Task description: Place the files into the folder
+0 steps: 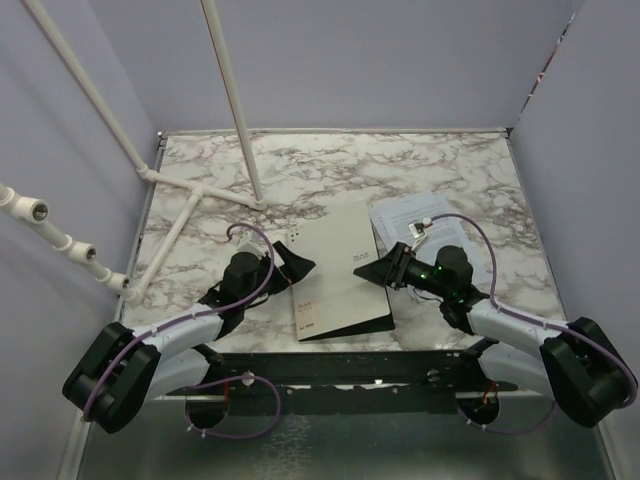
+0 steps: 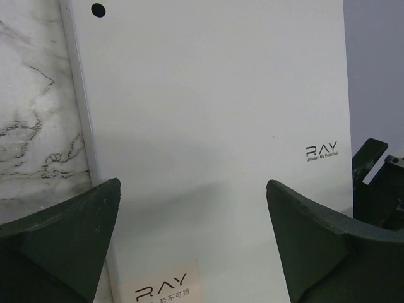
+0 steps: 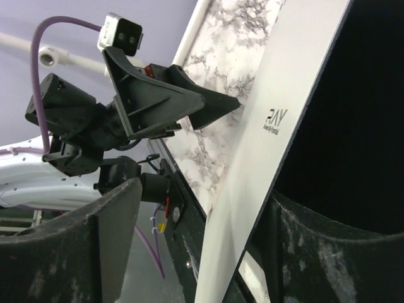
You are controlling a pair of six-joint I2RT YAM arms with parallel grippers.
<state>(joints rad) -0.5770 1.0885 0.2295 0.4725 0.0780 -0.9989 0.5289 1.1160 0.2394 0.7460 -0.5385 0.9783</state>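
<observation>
Right gripper (image 1: 380,272) straddles folder (image 1: 335,275) edge, jaws not yet clenched; left gripper (image 1: 290,265) spread wide, empty. Pinch squarely before swinging it open; files (image 1: 430,212) lie beside.

Marble tabletop (image 1: 450,170) — white pipe frame (image 1: 203,187)

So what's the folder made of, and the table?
The folder looks like stiff plastic or coated card: smooth, matte grey, with printed lettering. The table looks like marble, white with grey veins, maybe only a printed surface.
</observation>
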